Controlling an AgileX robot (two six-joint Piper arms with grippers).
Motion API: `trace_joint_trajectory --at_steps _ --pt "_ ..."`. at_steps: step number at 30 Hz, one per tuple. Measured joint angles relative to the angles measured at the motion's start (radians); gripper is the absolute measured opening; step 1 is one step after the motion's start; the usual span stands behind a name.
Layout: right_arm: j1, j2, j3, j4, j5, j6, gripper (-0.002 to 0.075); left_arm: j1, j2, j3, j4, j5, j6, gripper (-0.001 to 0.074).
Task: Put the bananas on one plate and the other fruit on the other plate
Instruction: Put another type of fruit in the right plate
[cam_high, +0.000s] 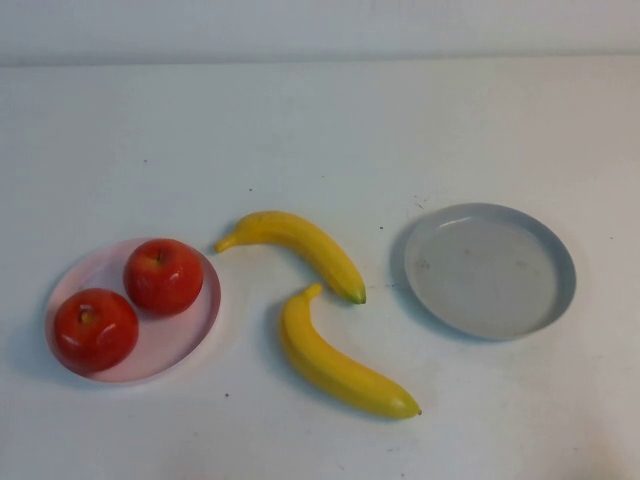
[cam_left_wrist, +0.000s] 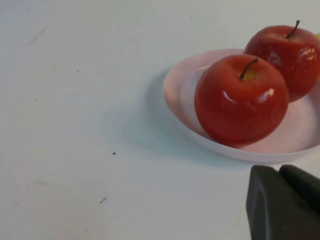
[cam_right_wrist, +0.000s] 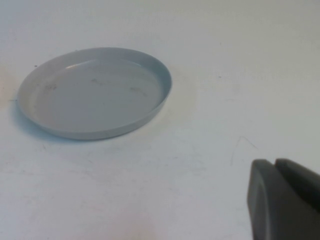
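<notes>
Both apples (cam_high: 128, 303) already seated on the pink plate (cam_high: 204, 318) at lower left of the high view, touching each other. Grey plate (cam_high: 490, 270) at right of centre, holding nothing. Two bananas (cam_high: 318, 307) loose on the table (cam_high: 320, 130) between the plates: one above centre, curved, tip pointing toward the grey plate; the other lower, running down to the right, its near end just beside the first one's tip. Left gripper (cam_left_wrist: 285, 205) parked near the pink plate, seen only at lower right of its wrist view, jaws pressed together, nothing held. Right gripper (cam_right_wrist: 285, 200) likewise at lower right of its own view, near the grey plate, jaws together and empty. Judged: bananas probably light, stiff, smooth-skinned and prone to roll; best pinched across the thick middle, square to the curve, not near the tapered ends.
</notes>
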Motion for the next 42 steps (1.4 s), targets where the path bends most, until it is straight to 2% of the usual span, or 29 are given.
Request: trace_joint_trajectory --at_steps 23,25,31,33,38,42 --pt "0.000 0.000 0.000 0.002 -0.006 0.000 -0.0017 0.000 0.000 0.000 0.006 0.000 0.000 0.0002" --pt "0.000 0.000 0.000 0.060 -0.046 0.019 -0.0017 0.000 0.000 0.000 0.006 0.000 0.000 0.0002" --pt "0.000 0.000 0.000 0.487 -0.231 0.050 -0.0017 0.000 0.000 0.000 0.006 0.000 0.000 0.0002" --pt "0.000 0.000 0.000 0.583 -0.282 0.050 -0.0017 0.000 0.000 0.000 0.006 0.000 0.000 0.0002" --pt "0.000 0.000 0.000 0.671 -0.343 0.050 -0.0017 0.000 0.000 0.000 0.006 0.000 0.000 0.0002" --pt "0.000 0.007 -0.068 0.661 -0.183 0.050 -0.0017 0.000 0.000 0.000 0.006 0.000 0.000 0.0002"
